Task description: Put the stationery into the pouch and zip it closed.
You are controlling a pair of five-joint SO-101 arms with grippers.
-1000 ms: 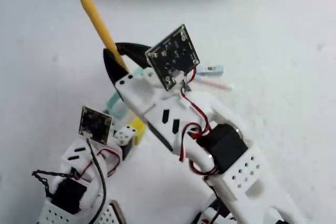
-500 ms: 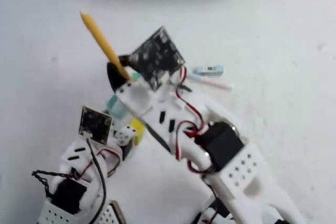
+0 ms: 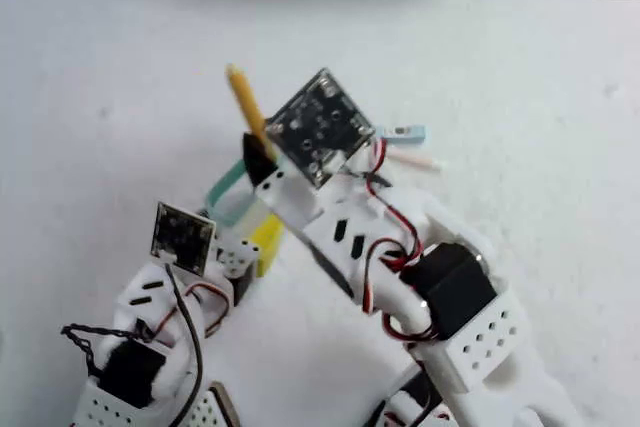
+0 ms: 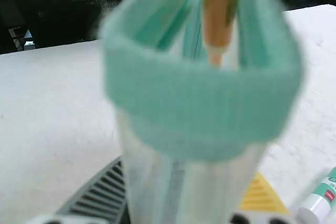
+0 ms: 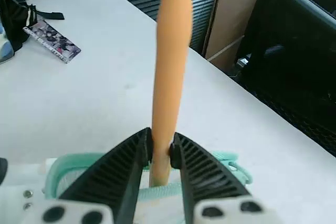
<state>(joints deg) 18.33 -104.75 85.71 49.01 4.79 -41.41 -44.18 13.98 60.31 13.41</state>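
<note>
Pouch (image 4: 199, 114) stands upright near the table's middle, pinched by the left gripper (image 4: 184, 184) so its green mouth gapes upward. Right gripper (image 5: 161, 148), clamped tight on the orange pencil (image 5: 170, 66), holds it tip-down at that mouth, lined up for a straight drop. A tube (image 4: 320, 195) lies beside the pouch, not yet packed.
</note>
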